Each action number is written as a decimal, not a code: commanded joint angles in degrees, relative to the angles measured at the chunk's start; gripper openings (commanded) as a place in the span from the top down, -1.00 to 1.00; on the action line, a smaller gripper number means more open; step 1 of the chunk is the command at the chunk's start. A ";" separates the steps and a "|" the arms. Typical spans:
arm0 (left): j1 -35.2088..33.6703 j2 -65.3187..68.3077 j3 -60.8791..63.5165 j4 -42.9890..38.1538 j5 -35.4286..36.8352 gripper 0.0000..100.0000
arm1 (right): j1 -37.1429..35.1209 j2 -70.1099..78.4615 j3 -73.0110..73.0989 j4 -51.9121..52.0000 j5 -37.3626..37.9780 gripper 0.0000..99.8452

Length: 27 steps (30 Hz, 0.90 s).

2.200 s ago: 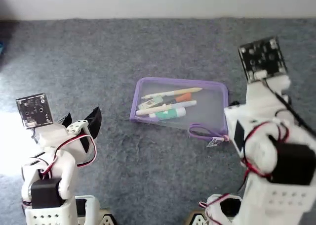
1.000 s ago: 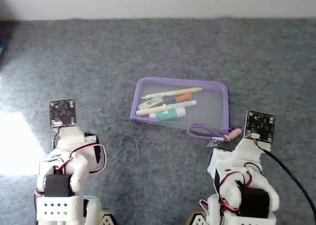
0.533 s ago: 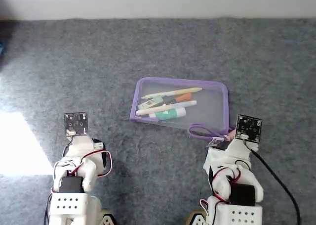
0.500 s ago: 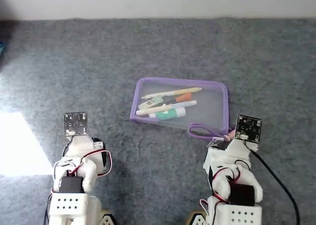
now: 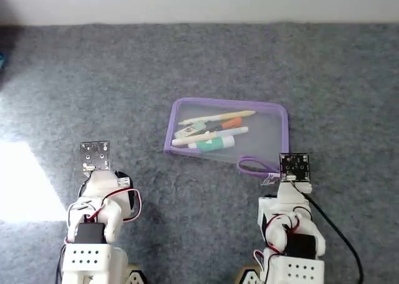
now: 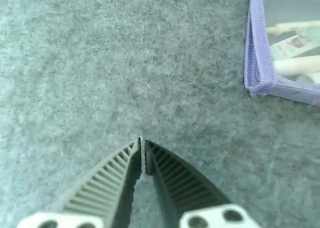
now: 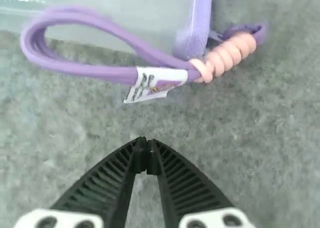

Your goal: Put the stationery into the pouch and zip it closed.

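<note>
Your soft, see-through rectangular pouch with purple fabric edging (image 5: 227, 101) lies flat on the fuzzy grey felt worktop (image 5: 187, 59), with two slim pens (image 5: 212, 136) and other stationery inside. Its purple cord loop (image 7: 75, 67) and ribbed pink puller (image 7: 227, 55) sit just beside your right end effector (image 7: 146, 160), whose tips are pinched together. Your left end effector (image 6: 143, 158), also closed and empty, is near the pouch's other end.

A grey, felt-covered table (image 5: 187, 65) meets a white wall (image 5: 199, 3) along its far edge. A bright patch of light (image 5: 19, 184) lies near left.
</note>
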 commanded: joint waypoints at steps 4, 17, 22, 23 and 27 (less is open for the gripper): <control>0.00 -0.70 -0.31 -1.41 -0.35 0.97 | 0.31 -5.76 0.70 8.04 0.70 0.98; 0.09 -0.70 -0.31 -1.41 -0.53 0.97 | 0.31 -5.76 0.70 8.04 0.79 0.98; 0.09 -0.70 -0.31 -1.41 -0.53 0.97 | 0.31 -5.76 0.70 8.04 0.79 0.98; 0.09 -0.70 -0.31 -1.41 -0.53 0.97 | 0.31 -5.76 0.70 8.04 0.79 0.98; 0.09 -0.70 -0.31 -1.41 -0.53 0.97 | 0.31 -5.76 0.70 8.04 0.79 0.98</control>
